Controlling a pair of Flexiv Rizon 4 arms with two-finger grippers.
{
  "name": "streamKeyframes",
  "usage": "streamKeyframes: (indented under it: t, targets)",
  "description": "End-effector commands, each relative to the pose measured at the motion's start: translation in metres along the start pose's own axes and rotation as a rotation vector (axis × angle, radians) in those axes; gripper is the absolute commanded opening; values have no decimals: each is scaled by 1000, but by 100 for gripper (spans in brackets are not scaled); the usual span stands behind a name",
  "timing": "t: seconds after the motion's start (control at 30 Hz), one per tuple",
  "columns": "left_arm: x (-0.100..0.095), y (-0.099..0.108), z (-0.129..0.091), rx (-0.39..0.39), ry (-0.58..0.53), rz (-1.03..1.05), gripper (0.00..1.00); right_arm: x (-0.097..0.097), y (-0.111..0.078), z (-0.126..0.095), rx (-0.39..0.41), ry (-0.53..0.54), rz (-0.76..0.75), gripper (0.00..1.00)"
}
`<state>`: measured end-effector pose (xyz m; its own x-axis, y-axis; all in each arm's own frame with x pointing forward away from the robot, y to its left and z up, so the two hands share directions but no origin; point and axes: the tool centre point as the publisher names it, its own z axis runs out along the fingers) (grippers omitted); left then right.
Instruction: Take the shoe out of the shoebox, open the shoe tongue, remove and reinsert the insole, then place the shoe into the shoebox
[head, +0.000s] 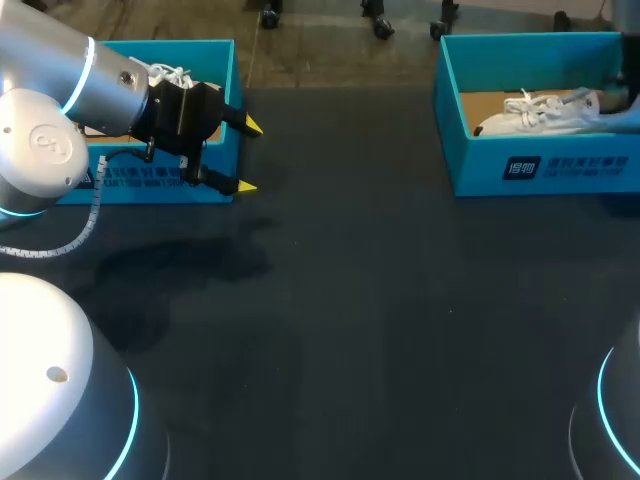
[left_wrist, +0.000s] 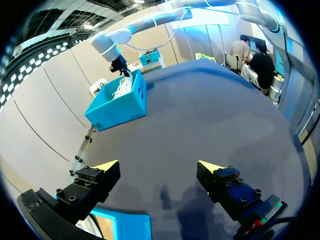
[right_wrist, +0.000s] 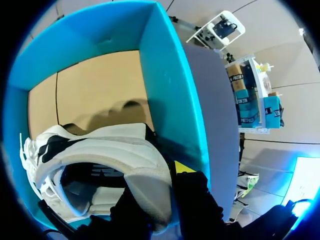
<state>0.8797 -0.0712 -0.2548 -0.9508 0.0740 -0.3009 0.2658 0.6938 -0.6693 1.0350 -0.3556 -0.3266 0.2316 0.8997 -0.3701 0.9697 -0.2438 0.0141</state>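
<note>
Our right gripper (right_wrist: 156, 192) was inside the teal shoebox (head: 545, 165) at the far right of the table (head: 350, 320). Its fingers pressed from two sides on the heel of the white sneaker (right_wrist: 100, 150), which was still being lowered toward the box's cardboard floor. Our left gripper (head: 249, 157) hung wide apart and held nothing, above the table just beside a second teal shoebox (head: 205, 45).

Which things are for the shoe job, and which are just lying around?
For the job: white shoe, its blue shoebox, right hand gripping the shoe's heel.
Just lying about: second blue shoebox with another shoe, by the open left hand.
</note>
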Motion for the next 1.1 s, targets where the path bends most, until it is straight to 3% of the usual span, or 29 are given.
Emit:
streamKeyframes:
  t: [0.03,0.67,0.73,0.77,0.97,1.1]
  targets:
    - [1,0,0,-2,-1,1,100,0,-8,4,-15,5,-1,0]
    - [1,0,0,-2,-1,1,100,9,-23,30,14,-3,-3,0]
    - [1,0,0,-2,-1,1,100,9,-21,29,13,-2,6,48]
    - [1,0,0,-2,-1,1,100,8,-21,28,11,-3,6,62]
    - [1,0,0,-2,-1,1,100,6,-23,13,-4,26,32,100]
    - [1,0,0,-2,-1,1,100,9,-27,-1,-19,25,28,100]
